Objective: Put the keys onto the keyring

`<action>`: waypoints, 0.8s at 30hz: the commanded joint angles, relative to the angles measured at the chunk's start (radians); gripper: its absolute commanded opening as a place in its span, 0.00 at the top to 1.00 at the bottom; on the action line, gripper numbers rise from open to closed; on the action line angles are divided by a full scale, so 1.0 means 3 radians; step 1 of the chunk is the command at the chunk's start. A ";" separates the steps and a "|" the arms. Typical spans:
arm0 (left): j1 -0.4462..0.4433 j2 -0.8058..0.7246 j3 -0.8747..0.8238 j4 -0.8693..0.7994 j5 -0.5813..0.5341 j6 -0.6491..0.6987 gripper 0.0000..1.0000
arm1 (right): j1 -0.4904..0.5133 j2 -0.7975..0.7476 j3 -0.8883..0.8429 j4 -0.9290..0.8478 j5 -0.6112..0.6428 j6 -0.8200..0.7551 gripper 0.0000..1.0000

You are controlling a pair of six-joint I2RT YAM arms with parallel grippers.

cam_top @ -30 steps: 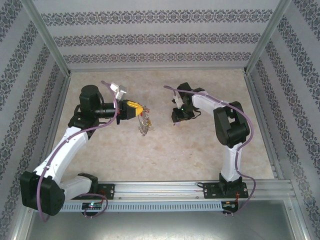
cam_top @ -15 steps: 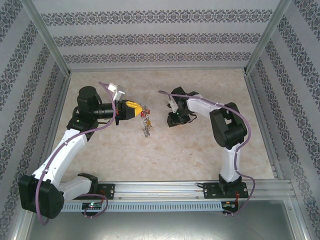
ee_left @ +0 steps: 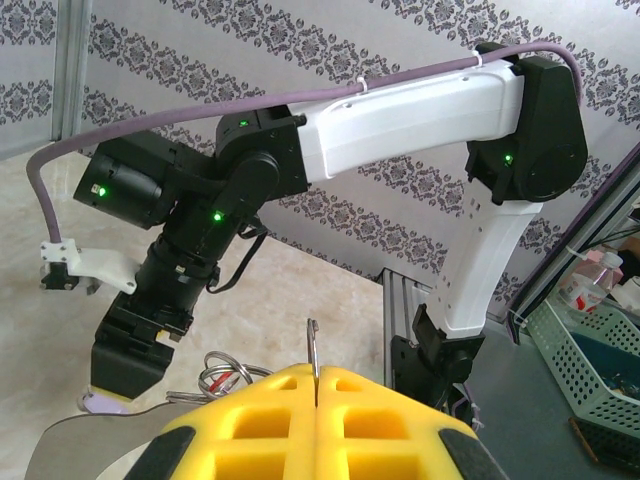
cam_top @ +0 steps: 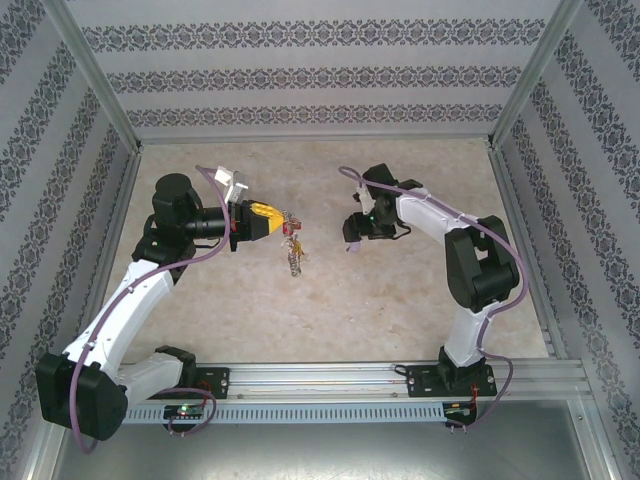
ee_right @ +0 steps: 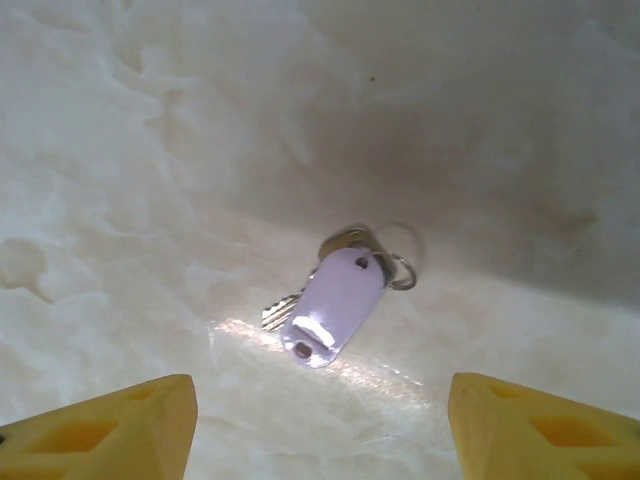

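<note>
The loose key with the lilac tag is lying flat on the table, right of middle. It's straight under the right gripper, fingers spread wide apart. Over to the left, the keyring hangs from the left gripper, pinched tight between its fingers, with its small keys dangling.

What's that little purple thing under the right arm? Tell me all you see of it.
The loose key has a glossy pale lilac oblong tag with two small dark holes, a silvery toothed blade poking out lower left, and a small metal ring at its upper right. It lies flat on the table, touched by nothing else.
</note>
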 commanded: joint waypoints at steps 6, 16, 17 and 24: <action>0.0029 -0.0056 -0.0006 0.0213 0.0084 -0.0009 1.00 | -0.0048 -0.0051 -0.0348 0.0500 0.0137 0.0396 0.28; 0.0027 -0.0060 -0.0006 0.0208 0.0084 -0.0002 1.00 | -0.0059 0.0139 -0.0292 0.0577 0.0130 0.0400 0.28; 0.0030 -0.0060 -0.0007 0.0206 0.0084 -0.0002 1.00 | -0.0047 0.0156 -0.0266 0.0554 0.0143 0.0384 0.29; 0.0032 -0.0057 -0.0004 0.0211 0.0082 0.0001 1.00 | 0.0058 0.0265 -0.0085 0.0372 0.0208 0.0296 0.35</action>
